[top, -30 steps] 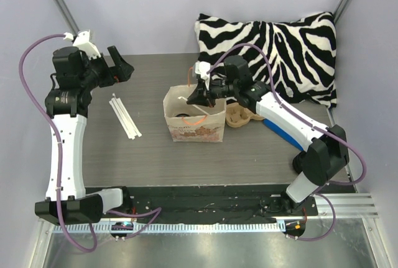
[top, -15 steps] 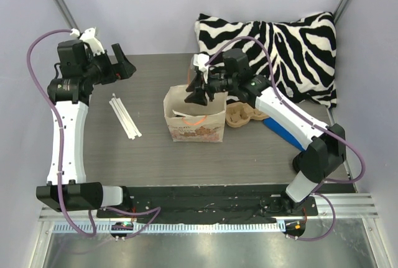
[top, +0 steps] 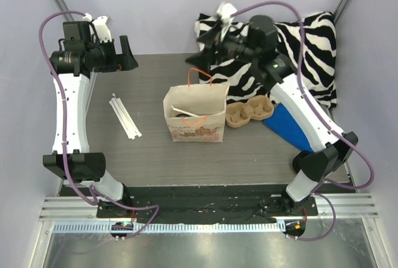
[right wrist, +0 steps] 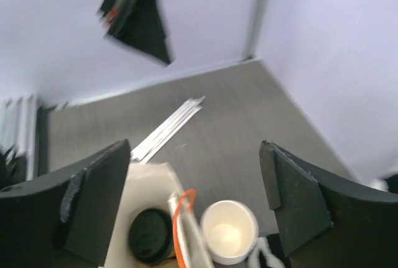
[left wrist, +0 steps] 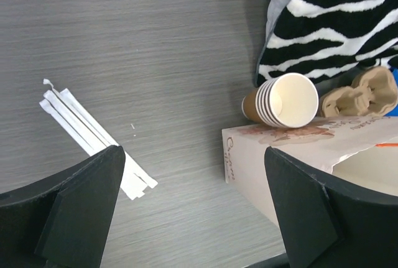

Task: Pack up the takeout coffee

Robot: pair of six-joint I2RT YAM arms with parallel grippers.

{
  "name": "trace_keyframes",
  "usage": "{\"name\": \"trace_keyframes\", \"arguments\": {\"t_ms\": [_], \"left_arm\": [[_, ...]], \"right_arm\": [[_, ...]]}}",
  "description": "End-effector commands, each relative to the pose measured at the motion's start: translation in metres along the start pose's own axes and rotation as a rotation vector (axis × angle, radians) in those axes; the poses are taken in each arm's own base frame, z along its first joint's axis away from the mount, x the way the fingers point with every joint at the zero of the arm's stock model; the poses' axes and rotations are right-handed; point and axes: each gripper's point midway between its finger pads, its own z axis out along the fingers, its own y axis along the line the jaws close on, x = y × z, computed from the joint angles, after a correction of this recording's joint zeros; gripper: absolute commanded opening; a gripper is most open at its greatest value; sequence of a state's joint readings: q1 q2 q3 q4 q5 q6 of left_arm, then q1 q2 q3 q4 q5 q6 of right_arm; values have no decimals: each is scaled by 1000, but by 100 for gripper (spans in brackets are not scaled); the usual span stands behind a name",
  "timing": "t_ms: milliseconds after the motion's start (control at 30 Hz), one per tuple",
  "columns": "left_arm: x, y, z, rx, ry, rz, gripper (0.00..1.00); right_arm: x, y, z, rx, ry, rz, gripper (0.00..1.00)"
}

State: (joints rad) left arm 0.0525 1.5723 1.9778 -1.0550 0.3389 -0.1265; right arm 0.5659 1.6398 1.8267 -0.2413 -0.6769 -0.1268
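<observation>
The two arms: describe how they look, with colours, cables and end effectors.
The left arm and the right arm are built alike: white links between black joints. A purple cable loops along each. The left end effector and the right end effector each have two broad, black, wedge-shaped fingers, with a white plastic bracket on the wrist behind.

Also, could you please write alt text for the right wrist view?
The lidded coffee sits inside the open bag, seen between the open fingers of the right gripper. A stack of lidless cups stands beside the bag; wrapped straws lie on the table beyond.
</observation>
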Motion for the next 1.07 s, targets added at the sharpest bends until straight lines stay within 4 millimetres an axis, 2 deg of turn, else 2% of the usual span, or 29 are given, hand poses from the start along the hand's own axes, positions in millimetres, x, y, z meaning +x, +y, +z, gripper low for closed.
{"name": "trace_keyframes", "arguments": {"t_ms": [0, 33, 67, 100, 133, 167, 200, 233, 267, 300, 367, 400, 433, 467, 500, 567, 600, 633, 700, 733, 900, 1033], "left_arm": [[-6, -8, -7, 16, 45, 114, 100], [-15, -12, -11, 26, 26, 131, 100], [-3, -8, 1, 37, 101, 162, 100], [0, -10, 4, 44, 129, 185, 100], [-1, -16, 8, 27, 143, 225, 100], [12, -10, 18, 4, 212, 233, 100], [17, -8, 24, -11, 242, 243, 100], [27, -7, 29, -28, 285, 250, 100], [34, -6, 35, -27, 313, 250, 100], [41, -3, 41, -25, 340, 248, 100], [61, 3, 54, -24, 400, 239, 100], [64, 5, 54, -27, 402, 244, 100], [75, 11, 65, -35, 416, 233, 100], [80, 16, 68, -61, 418, 232, 100], [85, 18, 71, -68, 419, 227, 100], [106, 25, 74, -77, 443, 222, 100], [113, 28, 74, -80, 451, 214, 100], [129, 33, 74, -80, 478, 195, 100], [143, 35, 73, -70, 503, 171, 100], [153, 40, 74, -72, 524, 150, 100], [156, 42, 67, -81, 483, 142, 100], [150, 43, 67, -94, 450, 140, 100]], "right_arm": [[-67, -78, -56, 310, -137, 110, 94], [-62, -89, -63, 344, -122, 134, 97], [-57, -102, -73, 407, -106, 153, 97], [-45, -120, -92, 478, -65, 194, 98], [-38, -128, -102, 511, -50, 220, 98], [-34, -133, -117, 546, -41, 249, 100], [-13, -140, -128, 586, 5, 300, 100], [0, -153, -149, 643, 28, 322, 100], [11, -157, -160, 674, 49, 342, 100], [37, -155, -173, 698, 112, 362, 100], [68, -162, -203, 780, 184, 368, 100], [95, -155, -216, 797, 242, 391, 100], [107, -152, -224, 806, 267, 406, 100], [121, -150, -233, 819, 300, 405, 100], [142, -139, -237, 816, 342, 427, 100], [163, -128, -244, 810, 398, 406, 100], [184, -120, -247, 807, 436, 429, 100], [186, -114, -250, 804, 446, 418, 100], [200, -105, -251, 795, 465, 441, 100], [199, -101, -252, 795, 459, 440, 100], [204, -93, -251, 790, 443, 459, 100], [196, -90, -252, 793, 419, 456, 100]]}}
